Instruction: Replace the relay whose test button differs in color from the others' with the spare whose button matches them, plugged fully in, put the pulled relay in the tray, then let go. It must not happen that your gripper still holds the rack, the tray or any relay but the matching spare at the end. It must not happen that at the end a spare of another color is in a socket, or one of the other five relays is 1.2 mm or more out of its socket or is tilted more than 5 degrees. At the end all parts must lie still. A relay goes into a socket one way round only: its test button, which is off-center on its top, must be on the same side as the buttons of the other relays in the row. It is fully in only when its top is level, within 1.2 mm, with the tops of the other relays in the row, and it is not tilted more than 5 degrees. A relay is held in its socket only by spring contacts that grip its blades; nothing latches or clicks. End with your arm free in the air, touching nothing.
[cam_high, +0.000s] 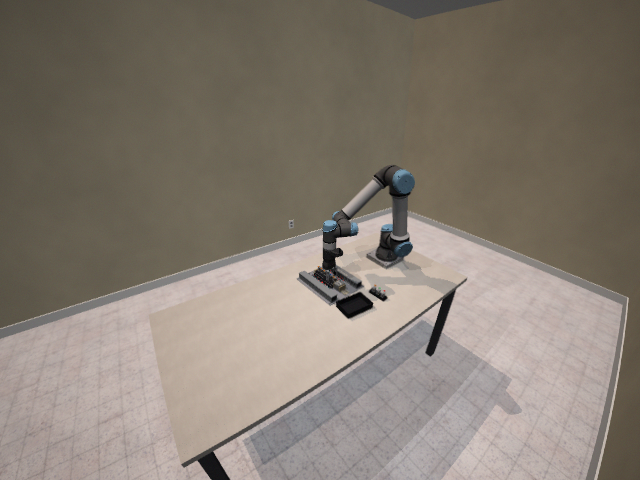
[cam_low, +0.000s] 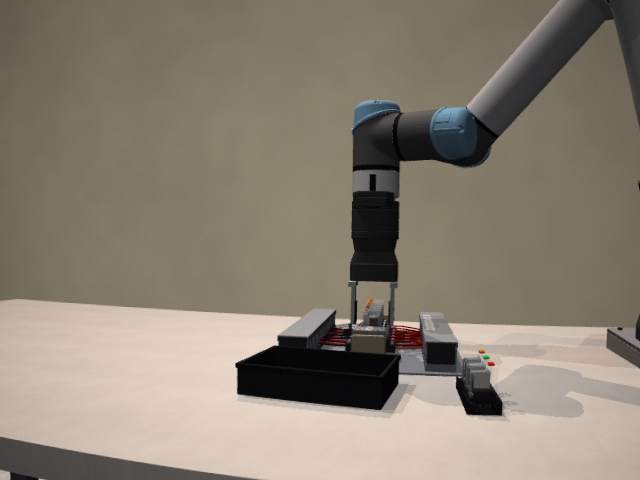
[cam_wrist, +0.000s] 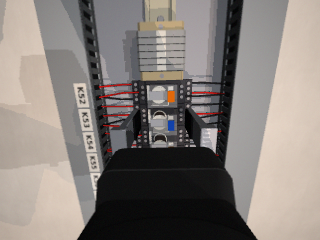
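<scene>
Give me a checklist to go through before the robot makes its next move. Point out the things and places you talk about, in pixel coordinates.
1. Tool (cam_low: 373, 321) open: ok, the fingers stand apart with nothing gripped.
2. Odd relay identified: ok, a blue button (cam_wrist: 171, 125) beside an orange one (cam_wrist: 171, 96) in the row.
3. Fingers beside the blue-button relay, ready to close: ok, they stand open on either side of it.
4. Orange-button spare (cam_low: 481, 351) waiting: ok, it stands in the holder (cam_low: 483, 407) with a green and a red one.
5. Tray (cam_low: 310, 382) ready for the pulled relay: ok, upright on the table, though its floor is mostly hidden from the side.
6. Every other relay level: cannot tell, some are hidden.
</scene>
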